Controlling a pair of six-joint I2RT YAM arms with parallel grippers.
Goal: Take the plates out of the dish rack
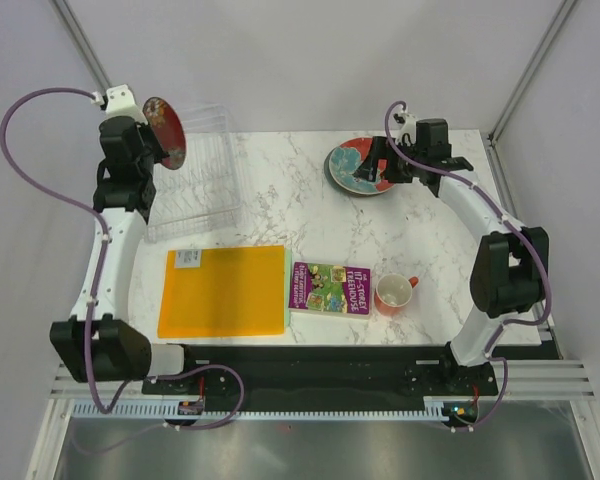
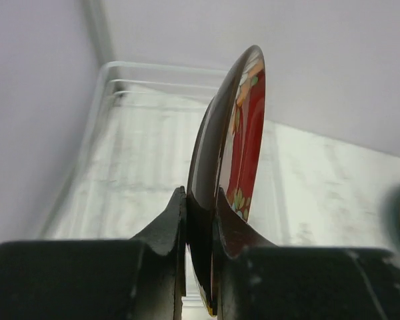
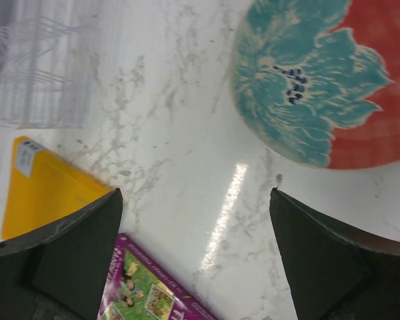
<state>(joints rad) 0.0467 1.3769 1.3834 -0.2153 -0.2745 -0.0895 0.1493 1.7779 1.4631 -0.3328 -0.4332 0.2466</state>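
Note:
A red plate (image 1: 166,132) with a patterned centre stands on edge in the air above the see-through dish rack (image 1: 195,175), with my left gripper (image 1: 151,148) shut on its rim. In the left wrist view this plate (image 2: 243,127) appears edge-on between the jaws of the left gripper (image 2: 201,217), with the rack (image 2: 140,140) below it. I see no plates standing in the rack. A teal plate with red blotches (image 1: 348,162) lies flat at the back right. My right gripper (image 1: 379,168) hovers open beside it, over bare marble (image 3: 193,193) near the teal plate (image 3: 313,80).
An orange mat (image 1: 223,290) lies at the front left, just in front of the rack. A purple book (image 1: 330,287) and an orange-red mug (image 1: 393,293) sit at the front right. The right wrist view shows the mat (image 3: 47,187), the book (image 3: 153,297) and the rack (image 3: 40,73).

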